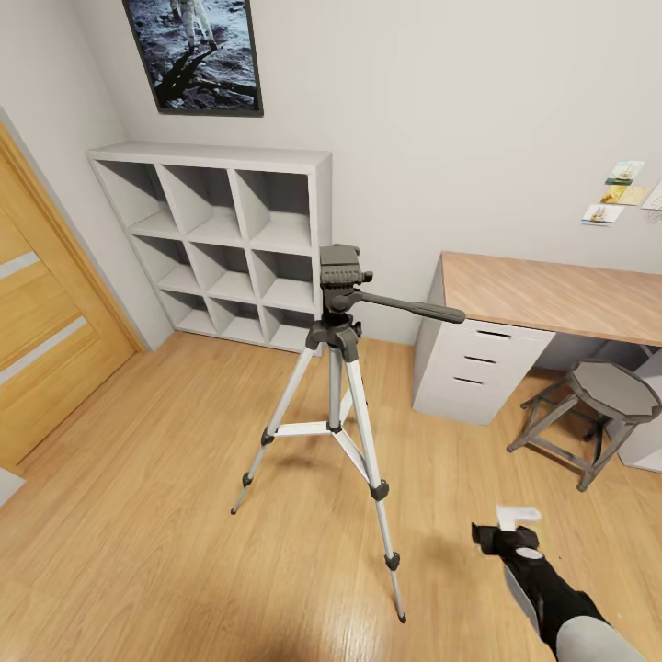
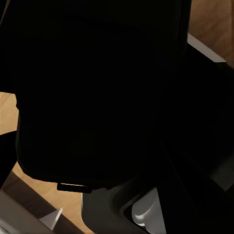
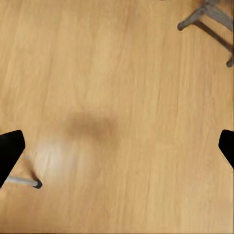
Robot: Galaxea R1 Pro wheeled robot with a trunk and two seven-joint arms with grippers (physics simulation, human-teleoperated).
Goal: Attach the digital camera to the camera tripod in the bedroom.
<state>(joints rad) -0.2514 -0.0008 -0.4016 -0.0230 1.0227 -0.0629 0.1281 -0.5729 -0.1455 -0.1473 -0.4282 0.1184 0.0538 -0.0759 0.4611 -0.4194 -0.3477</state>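
The camera tripod (image 1: 337, 368) stands on the wood floor in the middle of the bedroom. It has three silver legs spread wide, a dark grey head (image 1: 341, 268) and a long pan handle pointing right. Nothing sits on the head. The digital camera is out of view. My right gripper (image 1: 504, 526) hangs low to the right of the tripod's near leg. In the right wrist view the right gripper (image 3: 117, 148) is open over bare floor, with one tripod foot (image 3: 37, 184) beside a fingertip. The left wrist view shows a large black mass close to the lens, and I cannot make out the fingers.
Grey cube shelves (image 1: 221, 239) stand against the back wall under an astronaut poster (image 1: 198, 51). An oak door (image 1: 46, 340) is at the left. A wood-topped desk (image 1: 552, 294) with white drawers and a grey stool (image 1: 602, 405) are at the right.
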